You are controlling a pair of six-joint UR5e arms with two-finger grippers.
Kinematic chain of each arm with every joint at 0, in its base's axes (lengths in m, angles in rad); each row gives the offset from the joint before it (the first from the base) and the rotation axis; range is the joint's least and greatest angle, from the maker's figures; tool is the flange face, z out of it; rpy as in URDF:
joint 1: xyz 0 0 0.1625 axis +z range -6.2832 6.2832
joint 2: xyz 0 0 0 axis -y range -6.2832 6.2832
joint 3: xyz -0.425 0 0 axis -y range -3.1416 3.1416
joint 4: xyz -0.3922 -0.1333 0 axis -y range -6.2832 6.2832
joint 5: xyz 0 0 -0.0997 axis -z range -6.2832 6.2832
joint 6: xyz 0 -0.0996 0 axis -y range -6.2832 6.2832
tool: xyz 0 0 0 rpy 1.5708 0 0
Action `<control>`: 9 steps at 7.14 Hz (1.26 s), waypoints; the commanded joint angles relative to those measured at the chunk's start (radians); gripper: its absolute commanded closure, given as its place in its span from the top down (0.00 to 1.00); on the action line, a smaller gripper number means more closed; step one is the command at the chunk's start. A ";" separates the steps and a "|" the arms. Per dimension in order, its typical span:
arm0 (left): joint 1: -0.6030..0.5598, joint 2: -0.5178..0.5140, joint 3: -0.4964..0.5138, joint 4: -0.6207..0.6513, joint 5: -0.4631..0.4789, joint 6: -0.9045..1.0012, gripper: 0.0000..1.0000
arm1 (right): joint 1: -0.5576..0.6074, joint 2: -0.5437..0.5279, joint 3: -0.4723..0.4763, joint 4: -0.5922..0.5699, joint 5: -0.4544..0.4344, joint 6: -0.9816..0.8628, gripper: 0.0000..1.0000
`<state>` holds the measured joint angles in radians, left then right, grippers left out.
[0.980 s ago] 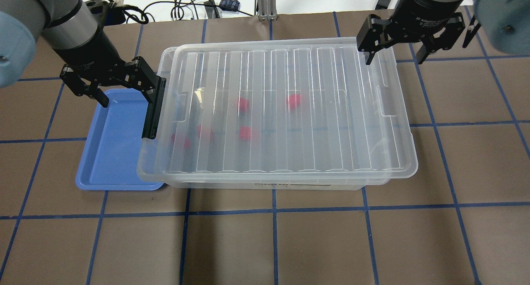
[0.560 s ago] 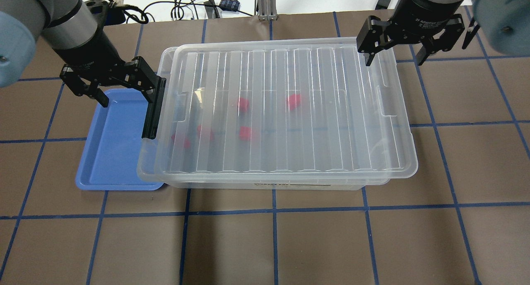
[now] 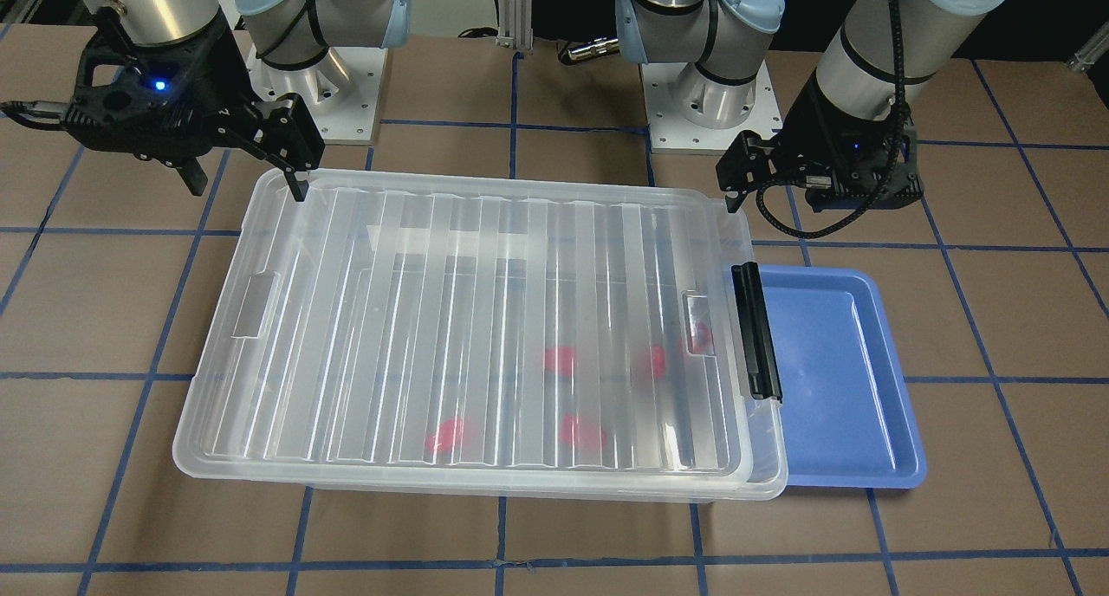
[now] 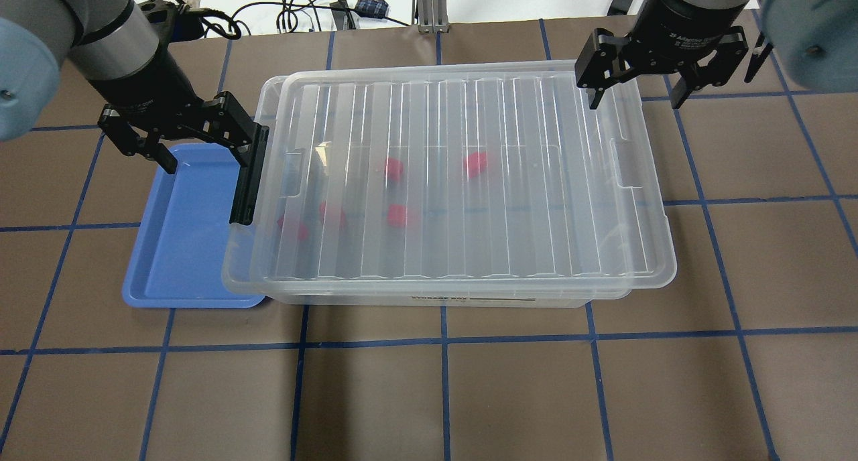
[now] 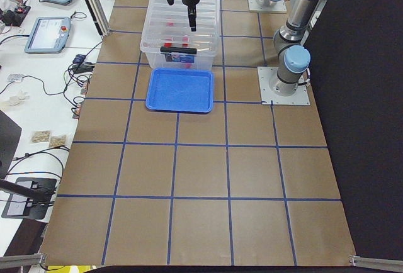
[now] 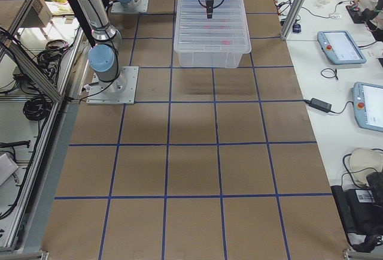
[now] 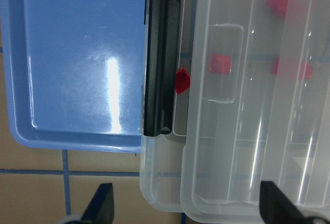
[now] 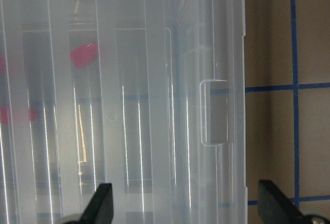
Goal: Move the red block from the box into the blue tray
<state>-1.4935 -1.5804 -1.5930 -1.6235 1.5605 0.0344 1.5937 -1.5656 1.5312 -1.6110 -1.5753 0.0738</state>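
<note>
The box point(image 4: 462, 179) is a clear bin with its ribbed lid on and a black latch bar point(image 4: 247, 179) at its left end. Several red pieces point(image 4: 395, 215) show blurred through the lid; I cannot tell which is the red block. One red piece point(image 7: 181, 80) lies beside the latch point(image 7: 160, 53) in the left wrist view. The blue tray point(image 4: 181, 246) lies empty against the box's left end. My left gripper point(image 4: 201, 149) is open and empty above the tray's far end and the latch. My right gripper point(image 4: 635, 96) is open and empty over the box's far right corner.
The brown table point(image 4: 469, 394) has blue tape lines. Cables and small devices point(image 4: 315, 12) lie beyond its far edge. Both arm bases point(image 3: 702, 102) stand behind the box in the front view. The lid's recessed grip point(image 8: 214, 113) shows in the right wrist view.
My right gripper has barely moved, still open. My left gripper, the box and the tray have not moved.
</note>
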 commanded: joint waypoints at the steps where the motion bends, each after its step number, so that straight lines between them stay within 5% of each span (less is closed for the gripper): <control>1: 0.002 0.002 0.001 0.001 0.001 -0.001 1.00 | -0.001 0.019 0.094 -0.114 -0.006 -0.012 1.00; 3: 0.004 0.002 0.001 0.001 0.001 -0.002 1.00 | -0.032 0.032 0.223 -0.290 -0.008 -0.063 1.00; 9: 0.006 0.000 -0.001 0.020 0.001 0.005 1.00 | -0.192 0.081 0.316 -0.394 -0.008 -0.302 1.00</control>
<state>-1.4881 -1.5794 -1.5930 -1.6047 1.5616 0.0347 1.4149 -1.4882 1.8300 -1.9823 -1.5832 -0.2129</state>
